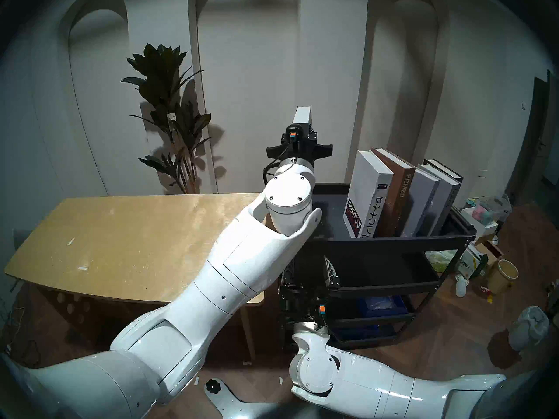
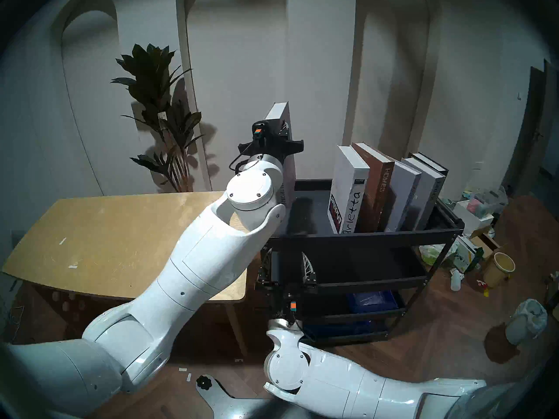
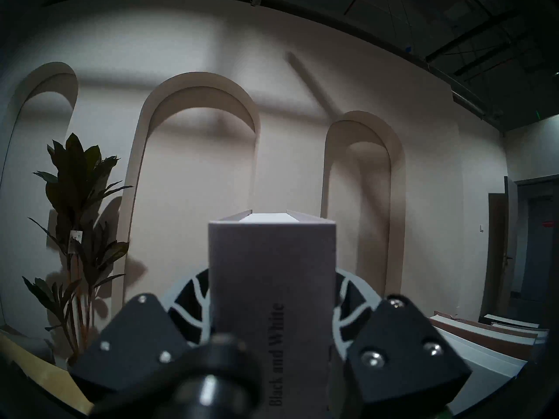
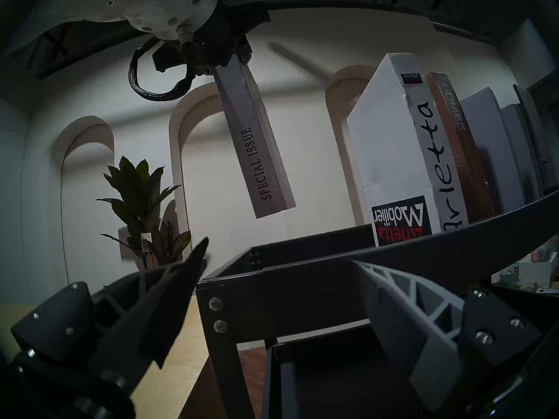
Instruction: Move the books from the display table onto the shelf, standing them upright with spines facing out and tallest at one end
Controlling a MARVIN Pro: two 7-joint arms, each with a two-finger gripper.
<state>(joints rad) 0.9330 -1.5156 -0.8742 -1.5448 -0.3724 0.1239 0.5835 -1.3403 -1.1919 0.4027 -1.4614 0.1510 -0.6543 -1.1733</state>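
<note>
Left gripper (image 3: 272, 333) jaws clamped on grey "Special Issue" book (image 3: 272, 258), upright, w/ spine facing cam, above shelf (image 1: 393, 243).

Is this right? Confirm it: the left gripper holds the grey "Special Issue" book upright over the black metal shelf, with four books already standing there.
Not four: five books stand on the black metal shelf, as the head view shows. The left gripper does hold the grey "Special Issue" book upright there.

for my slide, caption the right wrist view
Left pincer holds the grey Special Issue book above the shelf, beside the Arletta book.
</note>
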